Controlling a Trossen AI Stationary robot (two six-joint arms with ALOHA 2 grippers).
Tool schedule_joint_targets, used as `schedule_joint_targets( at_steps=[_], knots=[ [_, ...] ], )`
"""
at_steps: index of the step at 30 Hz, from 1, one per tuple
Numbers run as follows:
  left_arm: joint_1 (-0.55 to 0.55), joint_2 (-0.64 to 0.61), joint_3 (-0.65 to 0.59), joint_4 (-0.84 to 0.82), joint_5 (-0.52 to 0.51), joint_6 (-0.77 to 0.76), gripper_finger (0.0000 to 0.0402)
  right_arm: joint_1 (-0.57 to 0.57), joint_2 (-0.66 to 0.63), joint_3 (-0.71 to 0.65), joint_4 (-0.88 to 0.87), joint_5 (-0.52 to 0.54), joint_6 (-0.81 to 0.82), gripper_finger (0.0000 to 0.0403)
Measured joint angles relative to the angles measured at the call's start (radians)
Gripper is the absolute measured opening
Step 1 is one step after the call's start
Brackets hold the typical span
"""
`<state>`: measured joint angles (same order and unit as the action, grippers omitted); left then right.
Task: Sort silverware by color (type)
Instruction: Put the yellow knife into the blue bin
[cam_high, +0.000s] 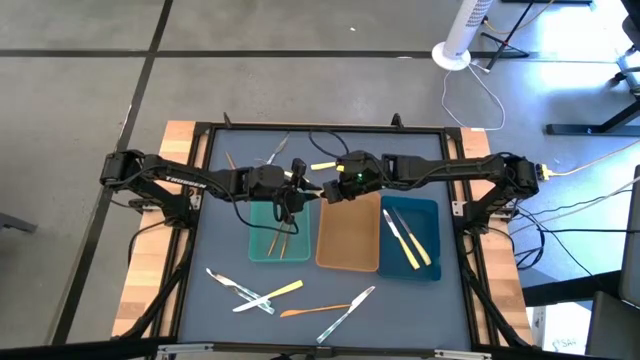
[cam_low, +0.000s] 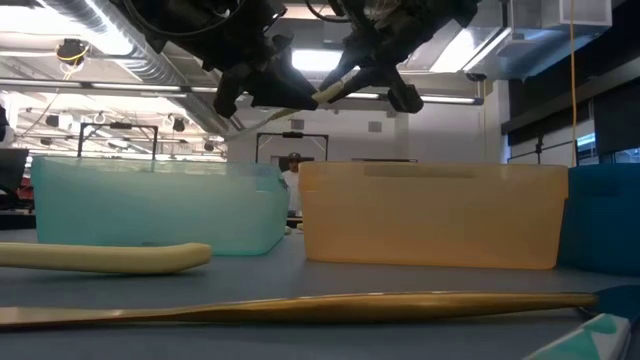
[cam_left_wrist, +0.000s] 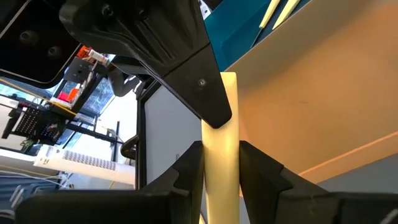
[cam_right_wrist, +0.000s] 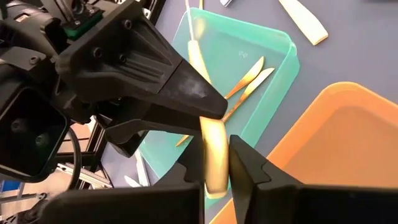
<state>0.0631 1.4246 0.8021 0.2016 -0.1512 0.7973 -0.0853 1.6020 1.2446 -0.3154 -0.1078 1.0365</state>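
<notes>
Right gripper (cam_right_wrist: 216, 163) pinches the pale-yellow plastic handle of a slim utensil (cam_right_wrist: 210, 149) also clamped by the left gripper (cam_left_wrist: 221, 163), mid-air between the translucent teal tray (cam_high: 262, 250) and the tan rectangular tray (cam_high: 348, 262); it looks light, stiff, slippery, best gripped mid-handle.

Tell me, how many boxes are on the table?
3 rectangular plastic trays sit in a row: the see-through teal tray on the left, the tan-orange tray in the middle, the dark-blue tray on the right. None seems hidden.
</notes>
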Motion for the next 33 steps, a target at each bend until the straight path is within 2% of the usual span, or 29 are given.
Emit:
schedule_joint_targets(
  at_steps=[6, 17, 25, 33],
  knots=[
    [0.000, 0.000, 0.000, 0.000, -0.005, 0.000, 0.0084, 0.000, 0.000, 0.000, 0.000, -0.001, -0.020, 0.0015],
    [-0.001, 0.000, 0.000, 0.006, -0.008, -0.003, 0.0148, 0.001, 0.001, 0.001, 0.012, -0.007, -0.028, 0.0014],
    [-0.001, 0.000, 0.000, 0.004, -0.086, -0.003, 0.0153, -0.001, 0.001, 0.001, 0.005, 0.011, -0.028, 0.0013],
    [-0.001, 0.000, 0.000, 0.003, -0.096, -0.009, 0.0153, -0.001, 0.000, 0.001, 0.001, 0.013, -0.028, 0.0013]
  ],
)
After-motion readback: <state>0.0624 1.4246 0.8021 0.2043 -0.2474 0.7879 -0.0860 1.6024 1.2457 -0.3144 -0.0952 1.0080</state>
